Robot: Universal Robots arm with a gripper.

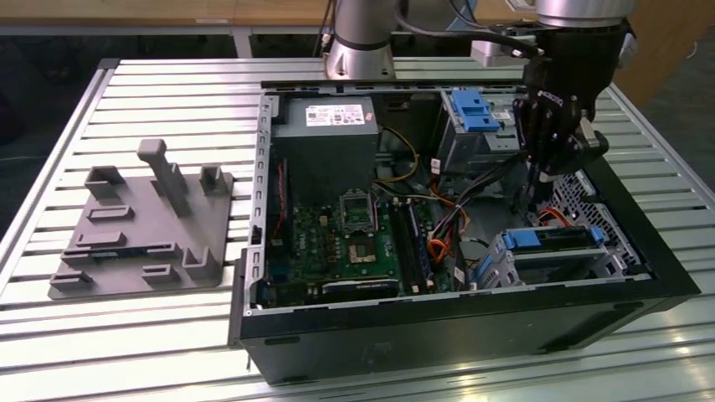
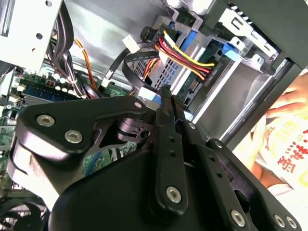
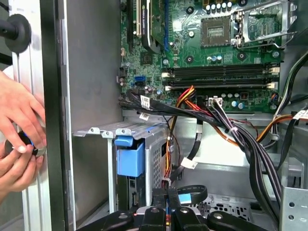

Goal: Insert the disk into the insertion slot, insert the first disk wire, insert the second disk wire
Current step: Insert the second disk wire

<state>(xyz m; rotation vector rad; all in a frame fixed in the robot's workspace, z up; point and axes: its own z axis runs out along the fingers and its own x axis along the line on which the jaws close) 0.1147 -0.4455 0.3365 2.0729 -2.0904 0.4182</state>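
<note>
Inside insertion slot (image 1: 550, 268), disk (image 1: 564, 238) flat, blue end toward motherboard (image 1: 335, 243) (gripper (image 1: 540, 186) above)

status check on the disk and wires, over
Pincer shut, low inside case, black cable looped beside it. Disk in drive cage. Person's hands at case's outer wall.

my arm (image 1: 360, 38) is silver-grey round tubing, smooth and shiny. black cables (image 1: 441, 32) run past my wrist end. my gripper (image 1: 544, 177) is matte black all over, blocky, tapering toward the tips. in the second wrist view my linkage plates (image 2: 91, 120) are black with rounded corners, fixed by shiny silver screws (image 2: 73, 136). my fingers (image 2: 167, 139) are thin flat black bars with small round holes, a silver screw near the base.
</note>
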